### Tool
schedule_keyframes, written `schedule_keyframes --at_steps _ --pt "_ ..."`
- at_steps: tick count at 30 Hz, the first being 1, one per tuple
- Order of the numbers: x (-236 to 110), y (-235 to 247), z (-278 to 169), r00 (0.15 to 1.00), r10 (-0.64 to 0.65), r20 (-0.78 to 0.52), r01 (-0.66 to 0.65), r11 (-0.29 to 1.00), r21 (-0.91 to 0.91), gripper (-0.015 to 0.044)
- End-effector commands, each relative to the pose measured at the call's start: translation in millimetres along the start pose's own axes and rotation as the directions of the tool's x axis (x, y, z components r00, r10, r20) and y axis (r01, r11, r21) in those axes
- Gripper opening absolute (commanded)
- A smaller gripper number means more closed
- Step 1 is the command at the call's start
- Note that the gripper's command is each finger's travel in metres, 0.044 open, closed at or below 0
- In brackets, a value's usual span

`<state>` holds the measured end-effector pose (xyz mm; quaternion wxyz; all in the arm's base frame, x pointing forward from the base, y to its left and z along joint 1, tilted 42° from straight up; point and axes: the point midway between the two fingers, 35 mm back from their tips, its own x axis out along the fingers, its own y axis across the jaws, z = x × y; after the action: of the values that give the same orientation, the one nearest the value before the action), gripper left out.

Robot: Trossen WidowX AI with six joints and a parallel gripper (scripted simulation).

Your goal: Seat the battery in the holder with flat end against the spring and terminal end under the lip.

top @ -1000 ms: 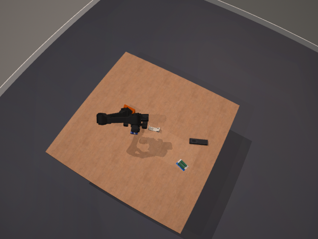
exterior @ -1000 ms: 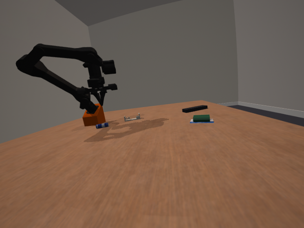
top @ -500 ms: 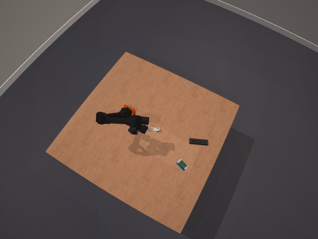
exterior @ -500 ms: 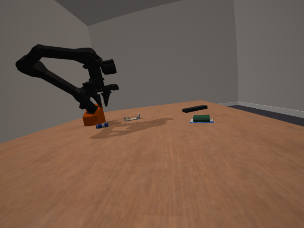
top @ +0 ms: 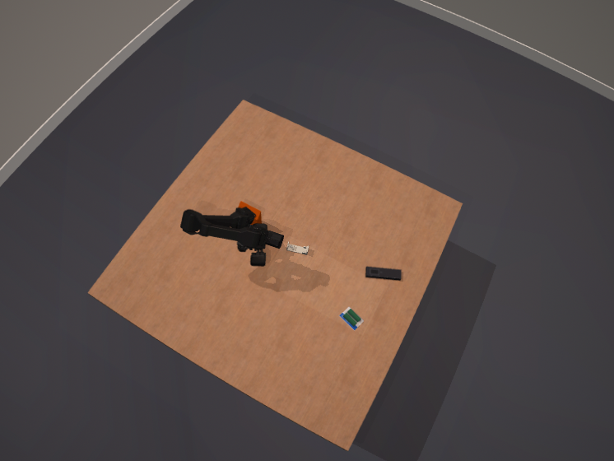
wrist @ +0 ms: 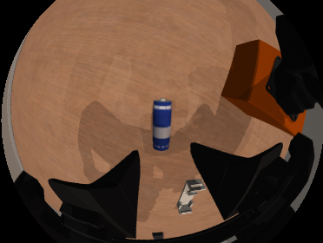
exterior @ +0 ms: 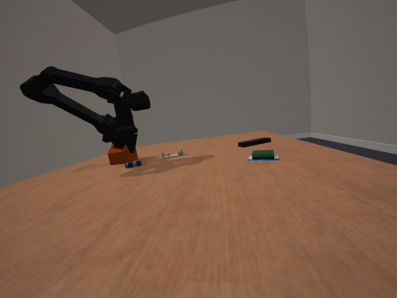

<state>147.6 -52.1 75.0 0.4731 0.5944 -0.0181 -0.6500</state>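
A blue battery (exterior: 133, 164) (wrist: 161, 119) with a pale band lies on its side on the table, loose; the top view does not show it. In the wrist view its terminal end points up the picture and its flat end lies towards the fingertips. My gripper (exterior: 131, 149) (wrist: 165, 151) is open, with nothing held, its fingertips above the table close to the battery's flat end. The small white holder (top: 297, 249) (exterior: 172, 156) (wrist: 186, 196) stands empty a little way off, beyond the fingertips in the wrist view. Its spring and lip are too small to tell apart.
An orange block (top: 255, 213) (exterior: 117, 157) (wrist: 245, 71) sits under the arm's base, close to the battery. A black bar (top: 389, 273) (exterior: 255, 142) and a blue-and-white tray with green cylinders (top: 351, 317) (exterior: 263, 154) lie farther off, near the table's edge.
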Motion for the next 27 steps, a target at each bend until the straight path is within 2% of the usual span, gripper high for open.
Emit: schedule_keyframes --at_steps 1,8,27 --pt "8 -4 7 1.0 0.009 0.017 -0.011 0.993 0.12 0.0235" --pt "9 -4 7 1.0 0.009 0.017 -0.011 0.993 0.12 0.0235" --pt "40 -4 5 1.0 0.004 0.014 -0.006 0.993 0.121 0.0235"
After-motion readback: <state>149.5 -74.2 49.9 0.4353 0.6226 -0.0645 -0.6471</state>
